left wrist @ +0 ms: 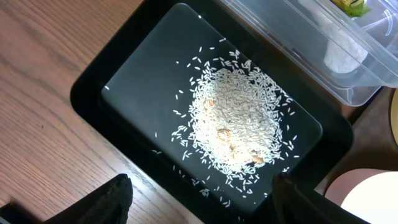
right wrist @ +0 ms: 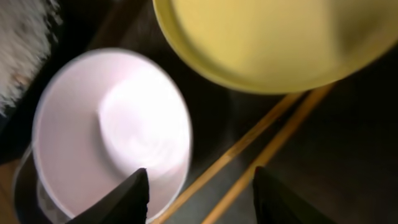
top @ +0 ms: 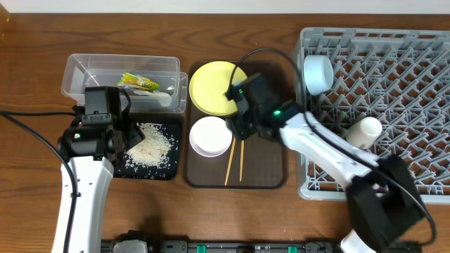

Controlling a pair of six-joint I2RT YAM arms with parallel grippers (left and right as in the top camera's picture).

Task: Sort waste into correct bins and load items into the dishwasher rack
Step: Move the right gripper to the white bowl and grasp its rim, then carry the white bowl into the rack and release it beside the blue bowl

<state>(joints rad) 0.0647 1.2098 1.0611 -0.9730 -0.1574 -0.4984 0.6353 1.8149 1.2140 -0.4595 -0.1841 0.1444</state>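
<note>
**Both pincers apart, nothing held**

Overhead: left gripper (top: 116,138) hangs over the black tray (top: 151,173), which holds the rice (top: 151,146). The clear tub (top: 72,76) sits just behind that tray, with the snack wrapper (top: 133,82) inside. Right gripper (top: 236,126) is over the brown serving tray (top: 267,169), between the yellow plate (top: 211,86) and the white bowl (top: 209,136). The chopsticks (top: 234,161) lie on the same tray, beside the bowl. The dishwasher rack (top: 401,63) is on the right. The light blue bowl (top: 318,72) is at its far-left corner and the pale cup (top: 363,131) is further in.

Left wrist: fingers (left wrist: 112,199) spread wide with nothing between them. The rice heap lies below in the tray, with loose grains scattered around it. Tub corner is at top right.

Right wrist: blurred. Fingers (right wrist: 138,193) are apart and not clamped on anything. They sit above the white bowl's rim and the chopsticks, with the plate edge beyond.
</note>
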